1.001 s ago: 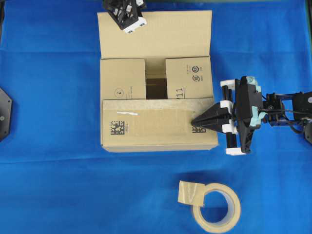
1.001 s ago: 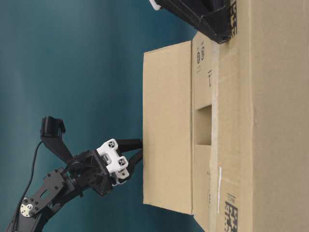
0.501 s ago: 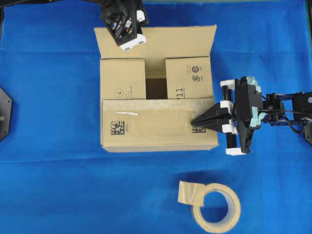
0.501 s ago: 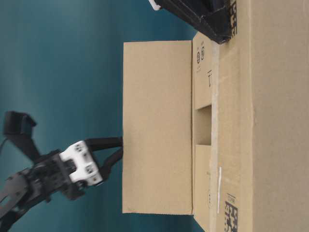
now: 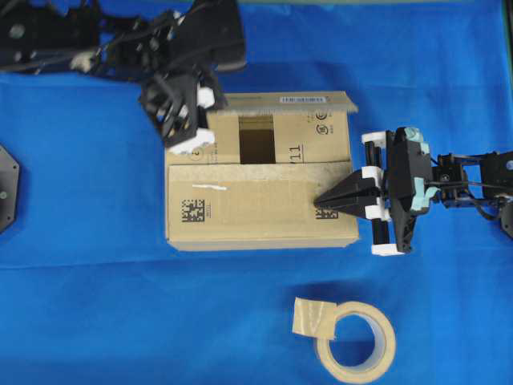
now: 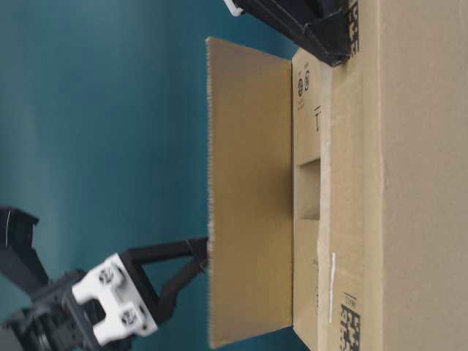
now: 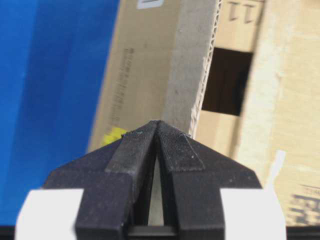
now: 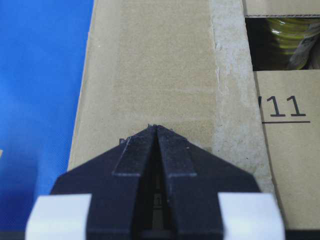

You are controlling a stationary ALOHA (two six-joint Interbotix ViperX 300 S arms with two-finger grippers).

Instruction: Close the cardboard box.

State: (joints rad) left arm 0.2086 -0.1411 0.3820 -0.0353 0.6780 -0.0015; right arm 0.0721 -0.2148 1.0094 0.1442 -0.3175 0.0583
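Observation:
The cardboard box point(image 5: 260, 210) sits mid-table. Its near flap point(image 5: 248, 204) and both side flaps lie folded down, leaving a dark gap point(image 5: 256, 143). The far flap point(image 6: 248, 197) stands about upright, seen edge-on from overhead point(image 5: 280, 99). My left gripper point(image 5: 204, 112) is shut, its tips against that flap's top edge in the table-level view point(image 6: 205, 248) and the left wrist view point(image 7: 156, 122). My right gripper point(image 5: 319, 200) is shut, its tips resting on the near flap point(image 8: 156, 127) by a QR label.
A beige tape roll point(image 5: 357, 341) lies on the blue cloth point(image 5: 80, 305) in front of the box. A black hexagonal mount point(image 5: 4, 188) sits at the left edge. A yellow-green item point(image 8: 290, 35) shows through the gap inside the box.
My left gripper has swung toward the box front, lifting the far flap from lying outward to about upright. The right gripper has not moved.

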